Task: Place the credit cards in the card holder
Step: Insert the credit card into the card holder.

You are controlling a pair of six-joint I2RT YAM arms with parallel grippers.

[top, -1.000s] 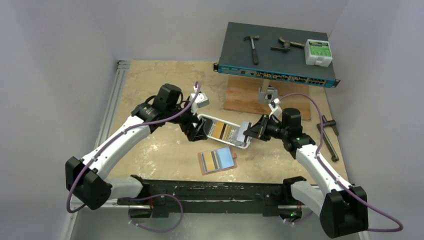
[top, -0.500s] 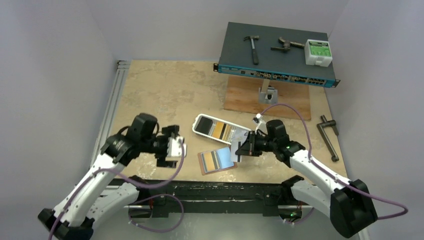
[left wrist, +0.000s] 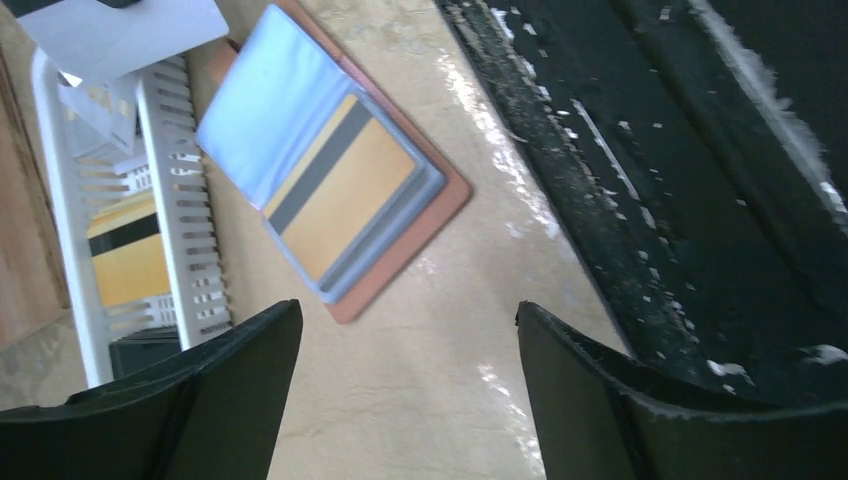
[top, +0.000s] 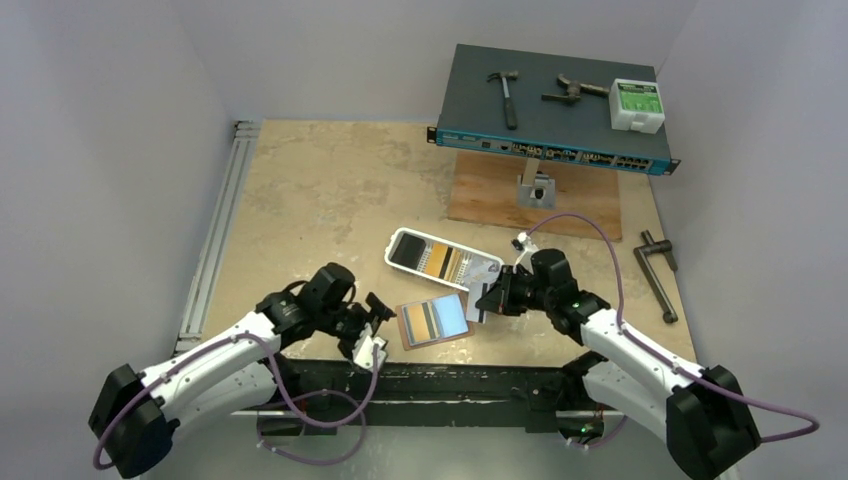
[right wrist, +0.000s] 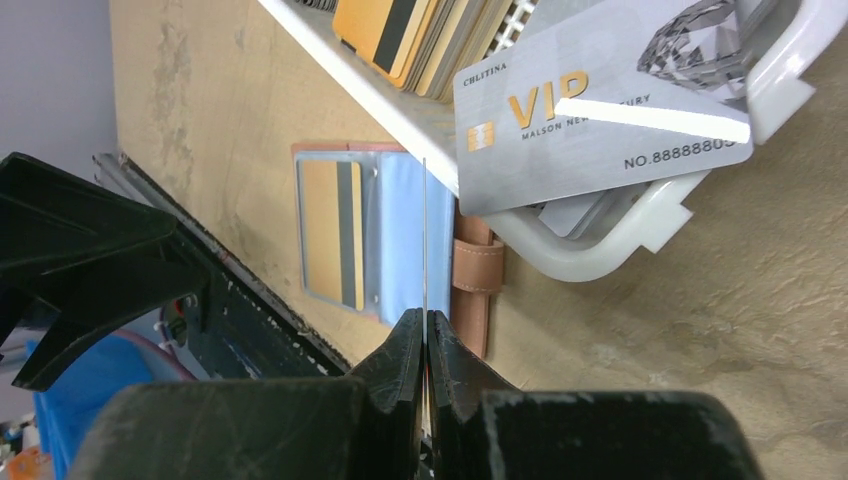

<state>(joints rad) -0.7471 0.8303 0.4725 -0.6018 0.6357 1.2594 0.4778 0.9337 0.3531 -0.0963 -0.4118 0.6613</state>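
The reddish-brown card holder [top: 433, 320] lies open near the table's front edge, with an orange-yellow card with a dark stripe [left wrist: 345, 190] in its pale blue pocket. My right gripper [top: 484, 301] is shut on a thin pale card [right wrist: 424, 240], seen edge-on, held above the holder's right edge beside its leather tab [right wrist: 478, 282]. More cards [top: 447, 262] stand in the white tray [top: 400, 243]. A silver VIP card [right wrist: 600, 110] lies across the tray's rim. My left gripper [left wrist: 405, 310] is open and empty, just left of the holder [left wrist: 440, 205].
A black rail [top: 420, 378] runs along the near edge, close to the left gripper. A network switch [top: 555, 110] carrying a hammer, tools and a white box stands at the back. A wooden board [top: 490, 190] and a metal bracket [top: 536, 188] lie before it. A clamp [top: 658, 272] lies far right.
My left arm has swung away from the tray to the near edge, beside the holder. My right gripper has carried the pale card from the tray to the holder's right edge.
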